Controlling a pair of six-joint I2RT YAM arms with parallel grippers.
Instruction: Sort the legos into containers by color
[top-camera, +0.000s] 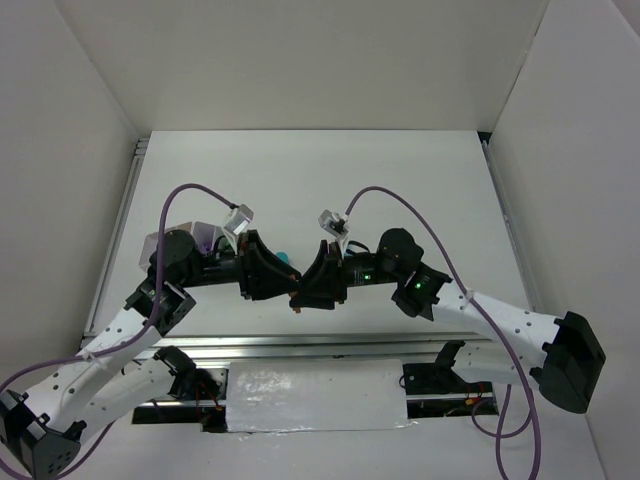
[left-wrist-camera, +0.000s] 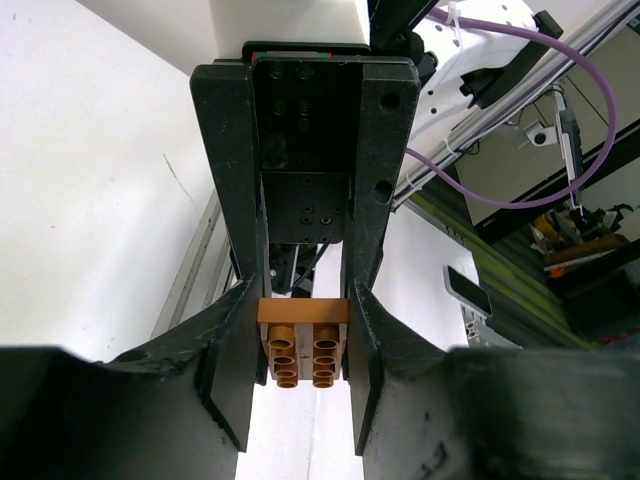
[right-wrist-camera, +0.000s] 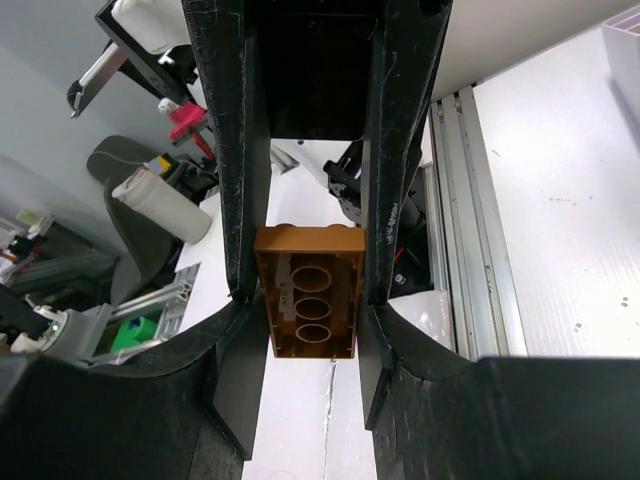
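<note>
An orange-yellow lego brick (left-wrist-camera: 303, 345) is held in the air between my two grippers, which meet tip to tip above the table's near middle. In the left wrist view its studs face the camera, and my left gripper (left-wrist-camera: 303, 335) is shut on its sides. In the right wrist view its hollow underside (right-wrist-camera: 310, 300) faces the camera, and my right gripper (right-wrist-camera: 312, 320) is also closed against its sides. From above, the left gripper (top-camera: 283, 285) and the right gripper (top-camera: 312, 288) hide most of the brick. A teal lego (top-camera: 285, 256) peeks out behind them.
A white container (top-camera: 205, 236) with something purple in it sits behind the left arm, mostly hidden. White walls enclose the table on the left, right and back. An aluminium rail (top-camera: 300, 345) runs along the near edge.
</note>
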